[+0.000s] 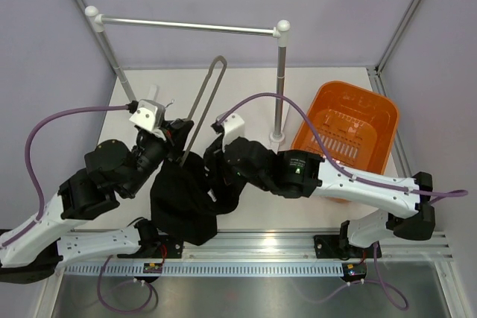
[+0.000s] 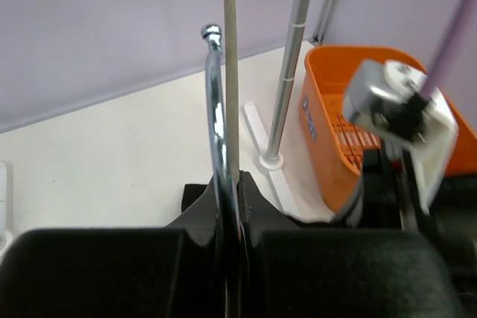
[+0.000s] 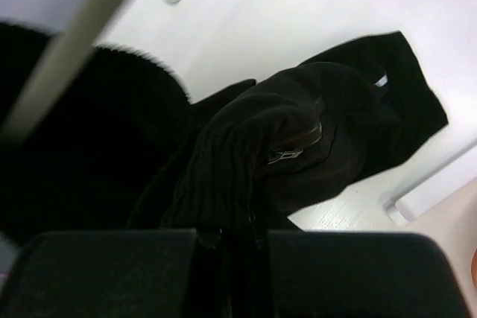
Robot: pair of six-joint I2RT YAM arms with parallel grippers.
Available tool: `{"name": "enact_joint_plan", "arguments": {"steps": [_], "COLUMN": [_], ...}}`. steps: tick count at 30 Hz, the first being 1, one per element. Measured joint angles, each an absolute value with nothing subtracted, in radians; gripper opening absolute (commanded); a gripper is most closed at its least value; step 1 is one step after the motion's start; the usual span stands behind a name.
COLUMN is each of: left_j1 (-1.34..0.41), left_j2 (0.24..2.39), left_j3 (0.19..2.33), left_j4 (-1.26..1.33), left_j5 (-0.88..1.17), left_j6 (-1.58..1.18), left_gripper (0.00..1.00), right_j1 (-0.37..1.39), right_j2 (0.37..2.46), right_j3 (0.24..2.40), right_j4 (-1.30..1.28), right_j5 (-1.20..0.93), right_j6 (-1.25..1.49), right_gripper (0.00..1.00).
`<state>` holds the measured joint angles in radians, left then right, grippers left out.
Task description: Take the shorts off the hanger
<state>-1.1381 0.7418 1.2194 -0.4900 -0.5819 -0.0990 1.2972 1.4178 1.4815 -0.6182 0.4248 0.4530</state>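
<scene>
- The left gripper is clamped narrow on the long grey thin-rod loop hanger, the base of its metal hook pinched between its black fingers. It sits well to the left of the orange plastic basket.
- From that grip the hanger's free rounded end sticks up and away, leaning back toward the basket side.
- The right gripper sits between the left one and the basket. Its jaws are drawn nearly together, with a bunched fold of the large limp black fabric shorts caught between them.
- The shorts droop in a dark heap left of the basket and nearer the arm bases. Their top is gathered at the hanger's lower end, and a pale stripe shows on one edge in the right wrist view.
- Handling, as I read it: the cloth is light, soft and floppy, with no shape of its own, so it will trail and stretch rather than lift as one piece. It could also snag on the rod.
- The thick folded waistband area looks like the best hold, since a single thin layer might slide out.
- The hanger is stiff and smooth, so it may twist in the pinch if the pull comes sideways.
- Whether the fabric is looped over the rod or clipped to it, I cannot tell.
</scene>
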Motion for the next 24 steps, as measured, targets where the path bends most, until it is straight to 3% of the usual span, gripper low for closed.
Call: {"name": "enact_joint_plan", "arguments": {"steps": [13,18,24], "left_j1": [-1.134,-1.089,-1.0], "left_j2": [0.886,0.952,0.975], "left_j3": [1.2,1.21,1.26], "left_j4": [-0.362,-0.342,-0.34], "left_j5": [-0.879,-0.911,-0.892], "left_j6": [-0.059,-0.042,-0.043], "left_gripper": [0.0,0.0,0.0], "right_j1": [1.512,1.62,1.637], "right_j2": [1.444,1.508,1.521], "right_j3": [1.575,1.702,1.707], "right_j4": [-0.651,-0.694,-0.735], "right_j5": [0.393,0.418,0.376], "right_j6": [0.248,0.164,0.12], "right_gripper": [0.0,0.0,0.0]}}
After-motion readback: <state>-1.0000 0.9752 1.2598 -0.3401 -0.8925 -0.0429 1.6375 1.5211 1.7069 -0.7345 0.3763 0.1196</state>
